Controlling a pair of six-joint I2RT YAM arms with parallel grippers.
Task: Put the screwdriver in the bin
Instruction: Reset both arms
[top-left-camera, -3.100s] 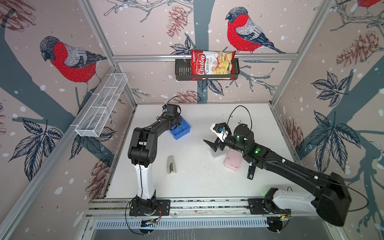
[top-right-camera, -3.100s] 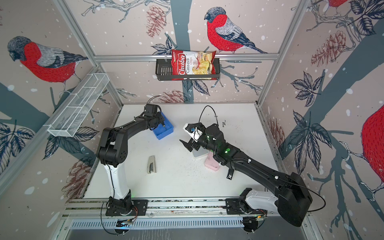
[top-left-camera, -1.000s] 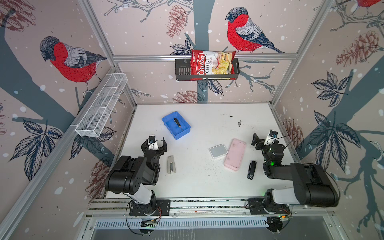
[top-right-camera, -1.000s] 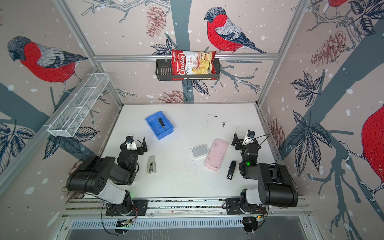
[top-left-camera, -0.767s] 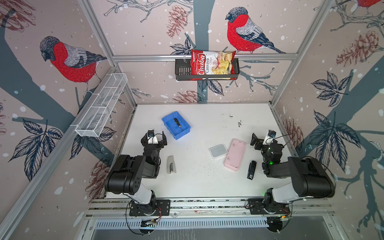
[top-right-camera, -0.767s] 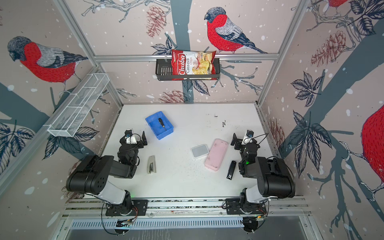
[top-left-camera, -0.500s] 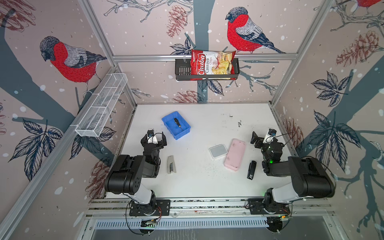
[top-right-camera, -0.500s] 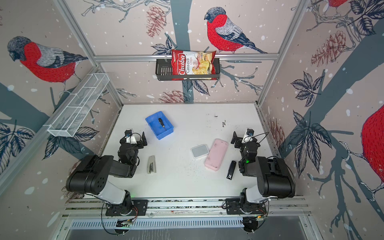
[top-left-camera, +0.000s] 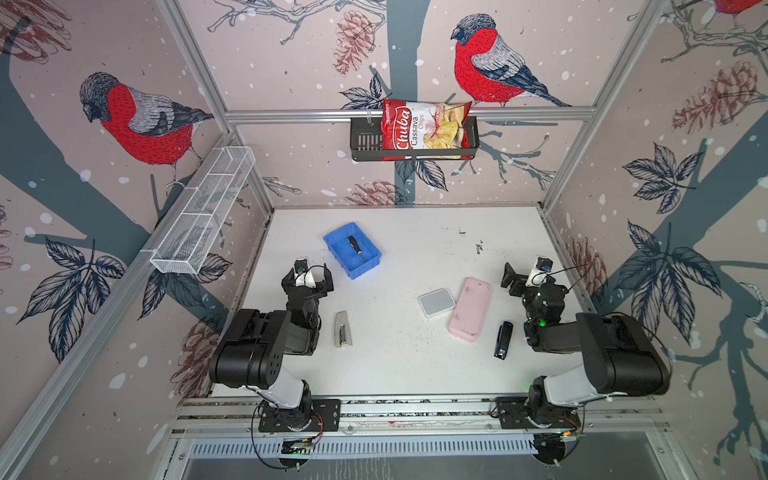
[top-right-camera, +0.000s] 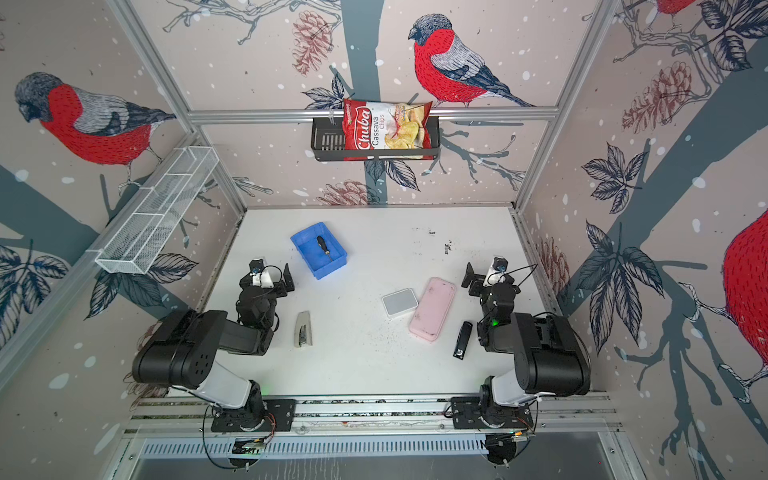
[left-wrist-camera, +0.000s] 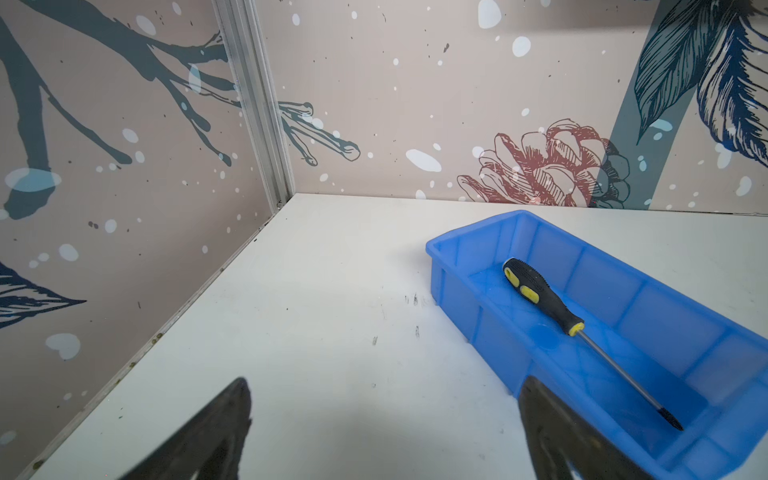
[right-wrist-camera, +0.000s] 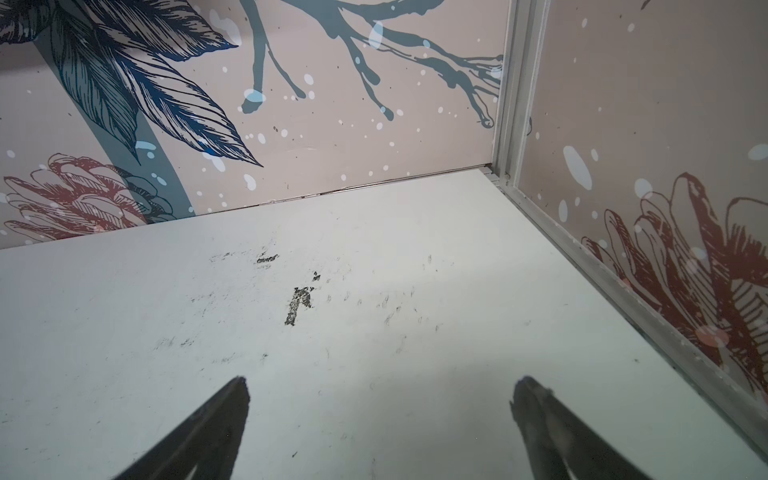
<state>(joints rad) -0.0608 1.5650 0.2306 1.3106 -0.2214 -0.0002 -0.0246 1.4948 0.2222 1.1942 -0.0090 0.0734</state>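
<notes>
The screwdriver (top-left-camera: 356, 247) (top-right-camera: 323, 246), with a black and yellow handle and a thin shaft, lies loose inside the blue bin (top-left-camera: 365, 266) (top-right-camera: 330, 269) at the back left of the table. In the left wrist view the screwdriver (left-wrist-camera: 544, 297) rests diagonally on the floor of the bin (left-wrist-camera: 457, 243). My left gripper (top-left-camera: 307, 277) (left-wrist-camera: 385, 384) is open and empty, pulled back just in front of the bin's near corner. Over bare table near the right wall, my right gripper (top-left-camera: 525, 276) (right-wrist-camera: 383, 382) is open with nothing in it.
A silver stapler (top-left-camera: 343, 330) lies beside the left arm. A white square box (top-left-camera: 437, 302), a pink case (top-left-camera: 471, 309) and a black stapler (top-left-camera: 503, 340) lie at centre right. A white wire basket (top-left-camera: 203, 212) hangs on the left wall. A black basket (top-left-camera: 361, 143) with a chips bag hangs at the back.
About three seconds ago the left gripper was at the bin and the right arm reached over the table's middle. Both arms have since folded back. In the last second they barely moved.
</notes>
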